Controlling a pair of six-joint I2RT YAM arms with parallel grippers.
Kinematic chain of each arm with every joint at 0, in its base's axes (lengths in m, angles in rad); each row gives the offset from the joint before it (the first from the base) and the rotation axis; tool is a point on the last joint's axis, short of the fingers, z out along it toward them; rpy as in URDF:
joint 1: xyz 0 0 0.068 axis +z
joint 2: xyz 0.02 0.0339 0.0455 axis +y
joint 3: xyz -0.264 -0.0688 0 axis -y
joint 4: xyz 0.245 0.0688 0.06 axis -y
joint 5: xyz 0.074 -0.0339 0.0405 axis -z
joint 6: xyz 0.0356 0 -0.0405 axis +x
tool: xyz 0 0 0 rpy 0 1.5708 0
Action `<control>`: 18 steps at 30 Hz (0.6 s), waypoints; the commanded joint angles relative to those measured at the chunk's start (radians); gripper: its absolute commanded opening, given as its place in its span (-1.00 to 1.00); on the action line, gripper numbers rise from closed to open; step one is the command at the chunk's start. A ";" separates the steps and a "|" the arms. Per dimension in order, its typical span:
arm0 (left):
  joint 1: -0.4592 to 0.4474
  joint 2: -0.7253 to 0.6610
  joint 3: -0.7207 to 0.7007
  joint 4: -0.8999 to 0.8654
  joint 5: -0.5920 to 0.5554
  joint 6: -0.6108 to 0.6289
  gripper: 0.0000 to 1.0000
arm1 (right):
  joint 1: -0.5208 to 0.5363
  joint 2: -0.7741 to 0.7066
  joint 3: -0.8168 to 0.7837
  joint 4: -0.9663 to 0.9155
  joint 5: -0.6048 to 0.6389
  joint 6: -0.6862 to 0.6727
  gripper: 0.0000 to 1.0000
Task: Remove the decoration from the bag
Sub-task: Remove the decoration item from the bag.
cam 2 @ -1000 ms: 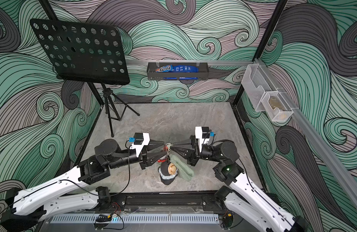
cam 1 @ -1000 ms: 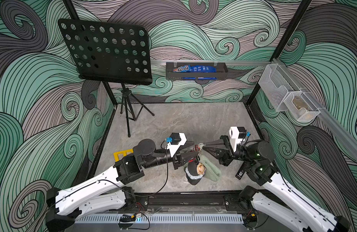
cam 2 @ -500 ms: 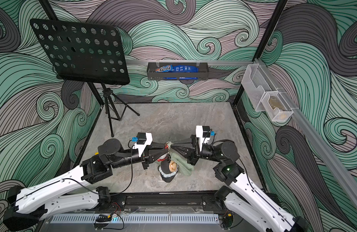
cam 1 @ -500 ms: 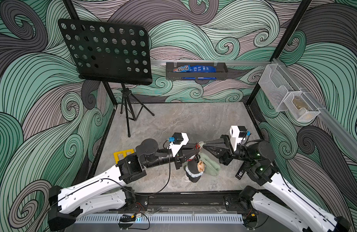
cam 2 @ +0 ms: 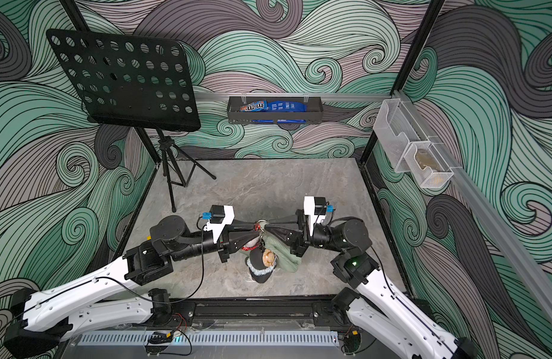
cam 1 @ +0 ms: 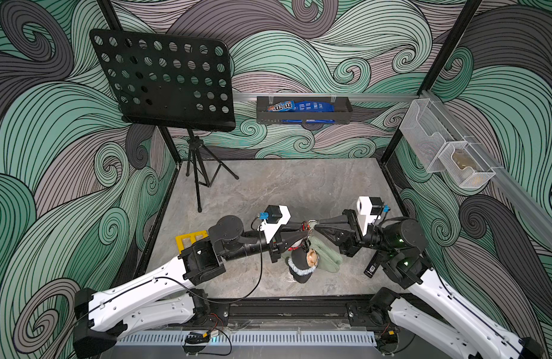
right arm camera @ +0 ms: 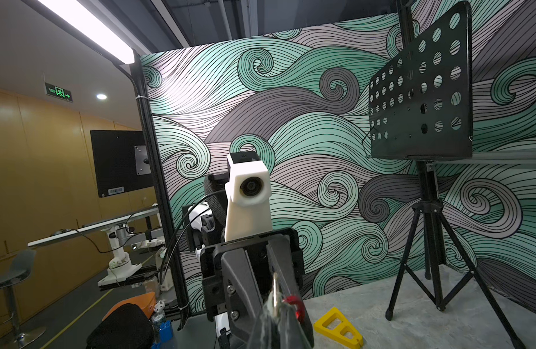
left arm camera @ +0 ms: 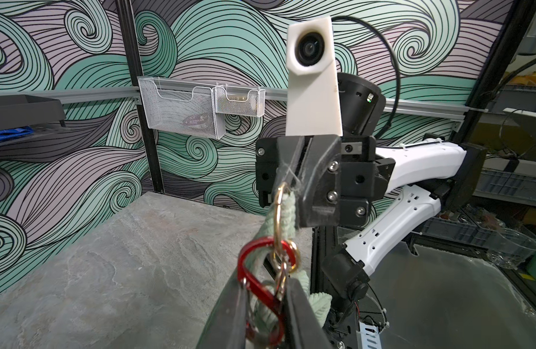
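Note:
The sage-green bag [cam 1: 326, 255] hangs above the table's front middle, held up by its gold ring [left arm camera: 278, 217] and strap. My right gripper [cam 1: 315, 225] is shut on that ring [right arm camera: 275, 290]. The decoration [cam 1: 302, 264], a small doll with a dark hat and pale frill, dangles beside the bag [cam 2: 281, 251] from a red carabiner [left arm camera: 254, 272] clipped through the ring. My left gripper [left arm camera: 265, 290] is shut on the red carabiner. In both top views the two grippers meet tip to tip, the left gripper [cam 2: 254, 228] against the right gripper [cam 2: 267, 225].
A black music stand [cam 1: 162, 80] on a tripod [cam 1: 200, 174] stands at the back left. A yellow plastic piece [cam 1: 190, 241] lies under my left arm. A black shelf [cam 1: 302, 110] with candy packets hangs on the back wall, mesh baskets [cam 1: 442, 149] on the right wall.
My left gripper has stayed by the ring and closed its jaws on the red carabiner. The right gripper has stayed shut on the ring, with bag and doll hanging.

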 commanded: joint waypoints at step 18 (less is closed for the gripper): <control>0.005 0.003 0.050 0.015 0.002 -0.066 -0.34 | 0.000 -0.026 -0.005 0.035 -0.037 -0.057 -1.00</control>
